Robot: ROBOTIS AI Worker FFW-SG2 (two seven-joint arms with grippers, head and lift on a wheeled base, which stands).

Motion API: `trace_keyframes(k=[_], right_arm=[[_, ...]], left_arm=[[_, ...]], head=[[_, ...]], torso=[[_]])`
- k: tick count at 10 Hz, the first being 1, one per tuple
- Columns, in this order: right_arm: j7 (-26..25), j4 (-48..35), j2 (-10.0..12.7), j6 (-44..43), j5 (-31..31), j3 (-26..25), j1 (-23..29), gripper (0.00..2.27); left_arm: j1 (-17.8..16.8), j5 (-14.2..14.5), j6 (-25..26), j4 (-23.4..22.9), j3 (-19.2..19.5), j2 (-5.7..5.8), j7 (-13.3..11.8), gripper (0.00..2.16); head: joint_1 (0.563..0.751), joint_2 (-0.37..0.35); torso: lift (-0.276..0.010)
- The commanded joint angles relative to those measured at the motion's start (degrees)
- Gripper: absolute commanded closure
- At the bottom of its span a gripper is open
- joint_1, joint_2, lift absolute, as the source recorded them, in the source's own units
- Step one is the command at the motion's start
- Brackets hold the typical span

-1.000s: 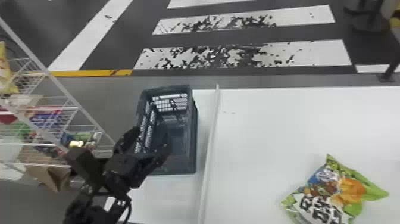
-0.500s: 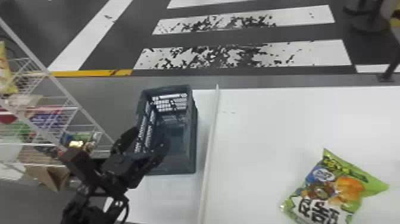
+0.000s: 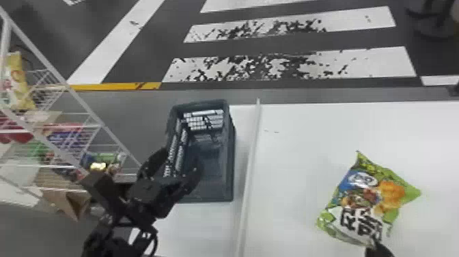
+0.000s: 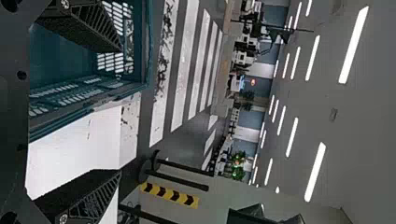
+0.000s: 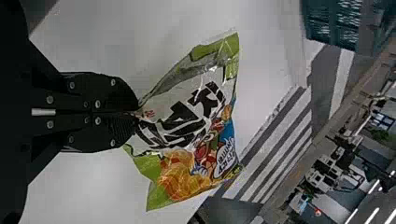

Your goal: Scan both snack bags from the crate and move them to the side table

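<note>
In the head view, a green snack bag [image 3: 367, 201] is over the right part of the white table [image 3: 290, 157], my right gripper [image 3: 377, 251] at its near edge. In the right wrist view, my right gripper [image 5: 135, 112] is shut on one edge of the snack bag [image 5: 191, 130]. I cannot tell whether the bag touches the table. My left gripper [image 3: 181, 159] stands open at the near left side of the dark crate [image 3: 230, 150]. In the left wrist view, the open left gripper [image 4: 121, 111] has one finger over the crate [image 4: 60, 58] and nothing held.
A raised white strip [image 3: 251, 157] runs between the crate and the right part of the table. Wire shelves [image 3: 95, 123] with assorted packages stand at the left. Beyond the table's far edge lies a floor with white stripes [image 3: 290, 66].
The snack bag has moved away from me and somewhat left, and the right gripper's tip has come in at the bottom edge. The left gripper has shifted only slightly; the crate stays put.
</note>
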Motion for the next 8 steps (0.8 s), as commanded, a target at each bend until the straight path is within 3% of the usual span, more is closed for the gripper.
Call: trace_keyframes(k=[1,2,3,5,6,8], right_arm=[[8.84,-5.61,2.53,-3.9,-17.43,-8.47,1.61,2.24],[16.05,-6.92,5.96,-3.37,-25.87,-13.39,1.7,2.24],[19.92,-7.36,7.63,-1.26,-32.02,-16.11,1.17,2.24],[25.81,-6.57,9.91,3.13,-43.19,-21.21,-0.15,2.24],[30.11,-5.43,12.02,8.58,-50.3,-25.43,-1.29,2.24],[36.09,-1.3,13.87,19.83,-67.36,-33.95,-3.57,2.24]], left_arm=[[0.0,0.0,0.0,0.01,-0.08,0.0,0.0,0.07],[0.0,-0.09,0.0,0.1,-0.08,0.0,0.0,0.07],[0.0,-0.09,-0.18,0.19,-0.08,0.0,0.0,0.07],[0.0,-0.09,-1.06,0.8,-0.08,0.0,-0.09,0.07],[0.0,-0.09,-1.58,0.98,-0.16,0.0,-0.09,0.07],[-0.26,-0.26,-1.58,1.15,-0.43,0.0,-0.09,0.07]], head=[[0.695,0.3],[0.695,0.305],[0.695,0.304],[0.695,0.282],[0.695,0.281],[0.695,0.277]], torso=[[-0.029],[-0.029],[-0.029],[-0.029],[-0.029],[-0.029]])
